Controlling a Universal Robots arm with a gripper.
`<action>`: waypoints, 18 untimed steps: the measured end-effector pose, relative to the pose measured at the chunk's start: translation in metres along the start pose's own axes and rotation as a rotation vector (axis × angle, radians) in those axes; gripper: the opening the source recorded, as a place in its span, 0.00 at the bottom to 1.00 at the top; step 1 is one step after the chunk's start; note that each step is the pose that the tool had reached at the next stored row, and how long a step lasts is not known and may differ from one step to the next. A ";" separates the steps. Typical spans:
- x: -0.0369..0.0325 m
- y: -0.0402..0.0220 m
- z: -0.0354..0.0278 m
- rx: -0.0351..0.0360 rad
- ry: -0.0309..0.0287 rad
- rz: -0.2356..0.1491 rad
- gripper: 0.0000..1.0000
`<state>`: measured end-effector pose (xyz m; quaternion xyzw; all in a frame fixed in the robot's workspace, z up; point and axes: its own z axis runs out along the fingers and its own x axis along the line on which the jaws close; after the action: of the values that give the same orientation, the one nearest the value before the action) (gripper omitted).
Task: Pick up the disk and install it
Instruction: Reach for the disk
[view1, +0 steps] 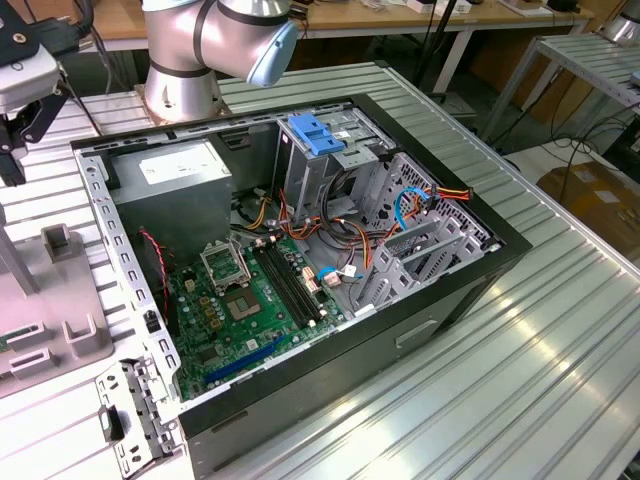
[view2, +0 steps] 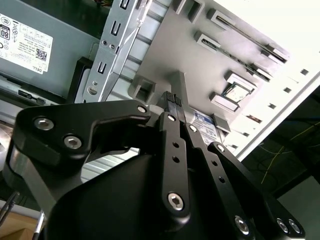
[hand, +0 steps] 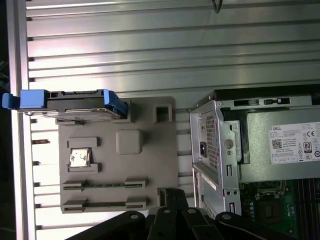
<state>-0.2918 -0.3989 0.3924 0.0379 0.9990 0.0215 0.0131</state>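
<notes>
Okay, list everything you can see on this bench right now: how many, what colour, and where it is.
disk: one, silver-grey with blue rails, on edge in the fixture plate
fixture plate: one, grey, on the table beside the computer case
chip: one, silvery, in a pocket of the fixture plate
computer case: one, black, open, on the table
power supply: one, grey with a white sticker, inside the case
motherboard: one, green, on the case floor
plastic clip: one, light blue, atop the drive cage
table: one, silver, ribbed
arm: one, silver, behind the case
hand: one, black, shut, empty, over the fixture plate
</notes>
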 end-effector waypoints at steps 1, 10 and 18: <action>0.0003 0.0000 0.0000 0.0000 0.0000 0.000 0.11; 0.0036 -0.0003 -0.0001 0.0000 0.0000 0.000 0.11; 0.0054 -0.0004 0.0000 0.0000 0.0000 0.000 0.11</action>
<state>-0.2972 -0.3989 0.3923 0.0378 0.9990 0.0215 0.0131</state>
